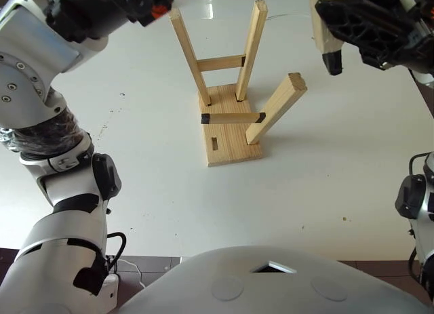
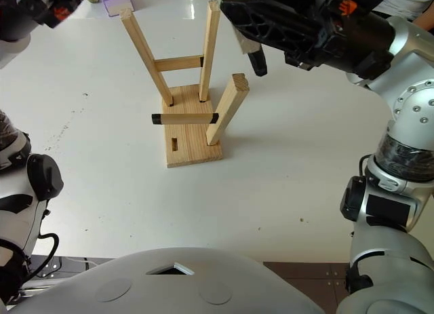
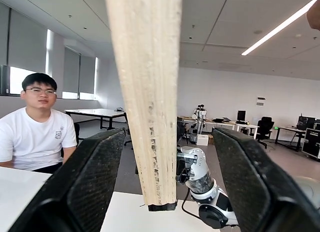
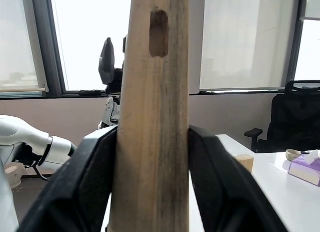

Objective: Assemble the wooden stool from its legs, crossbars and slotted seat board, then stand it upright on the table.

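Mid-desk [image 1: 325, 192], nearer the far edge, the seat board [image 1: 230, 148] lies flat, with two upright legs [image 1: 251, 49] standing in it and a third leg [image 1: 278, 107] leaning. Above its right, my right gripper [image 4: 152, 132] pinches a loose leg [image 4: 155, 66]. Up left, my left gripper [image 3: 167, 134] is spread around another wooden piece [image 3: 150, 66], not touching it.

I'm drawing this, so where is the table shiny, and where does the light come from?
Left eye view: white glare on the table behind the stool. Left wrist view: a long ceiling lamp glows. Right wrist view: bright windows shine behind the wooden leg.
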`<move>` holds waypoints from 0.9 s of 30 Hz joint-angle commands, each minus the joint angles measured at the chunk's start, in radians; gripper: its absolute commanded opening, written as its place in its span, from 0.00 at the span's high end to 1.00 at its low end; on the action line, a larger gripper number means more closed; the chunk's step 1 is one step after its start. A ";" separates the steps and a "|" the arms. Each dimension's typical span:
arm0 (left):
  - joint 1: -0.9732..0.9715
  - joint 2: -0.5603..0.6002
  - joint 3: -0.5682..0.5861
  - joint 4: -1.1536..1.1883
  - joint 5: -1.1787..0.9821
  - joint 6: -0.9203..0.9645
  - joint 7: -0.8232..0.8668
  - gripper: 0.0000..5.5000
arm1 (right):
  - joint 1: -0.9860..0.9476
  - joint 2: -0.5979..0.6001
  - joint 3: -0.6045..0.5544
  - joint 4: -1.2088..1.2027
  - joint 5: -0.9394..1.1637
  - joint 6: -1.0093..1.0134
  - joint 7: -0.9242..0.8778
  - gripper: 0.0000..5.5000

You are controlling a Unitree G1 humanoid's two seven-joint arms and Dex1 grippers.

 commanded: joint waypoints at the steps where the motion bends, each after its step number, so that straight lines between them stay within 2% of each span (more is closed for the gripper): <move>1: 0.007 0.008 -0.027 -0.022 0.008 -0.004 -0.011 0.42 | -0.023 -0.038 0.070 0.018 -0.066 -0.012 0.100 0.62; 8: 0.042 -0.009 -0.039 -0.081 0.005 -0.041 0.005 0.42 | -0.030 -0.045 0.177 0.041 -0.172 -0.044 0.215 0.62; 24: 0.144 0.077 -0.044 -0.140 0.132 -0.094 -0.121 0.42 | -0.011 -0.073 0.228 0.047 -0.300 -0.082 0.328 0.62; 27: 0.151 0.078 -0.047 -0.153 0.133 -0.095 -0.120 0.50 | -0.010 -0.070 0.223 0.039 -0.301 -0.078 0.323 0.62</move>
